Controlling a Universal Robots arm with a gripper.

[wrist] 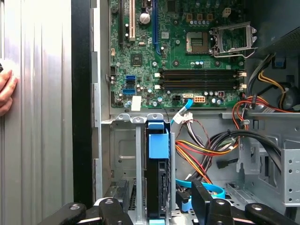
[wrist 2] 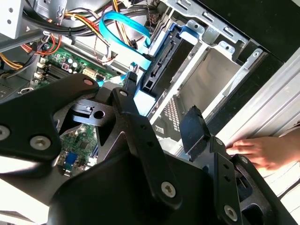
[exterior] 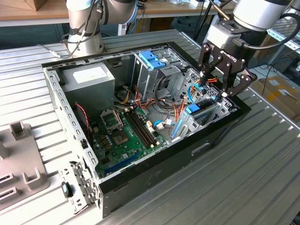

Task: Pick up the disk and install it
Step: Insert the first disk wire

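On the ribbed worktop [exterior: 262,159] one open computer case [exterior: 154,180] is laid flat. Two fingers [wrist 2: 194,126] of the gripper [exterior: 213,86] are partly open astride the one disk [wrist: 158,187], which is stood on edge in its bay, apparently already seated. One hand [wrist 2: 262,151] is rested beside the case, perhaps to steady it.

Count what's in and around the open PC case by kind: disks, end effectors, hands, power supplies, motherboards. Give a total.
disk: 1
end effector: 1
hand: 1
power supply: 1
motherboard: 1
Total: 5
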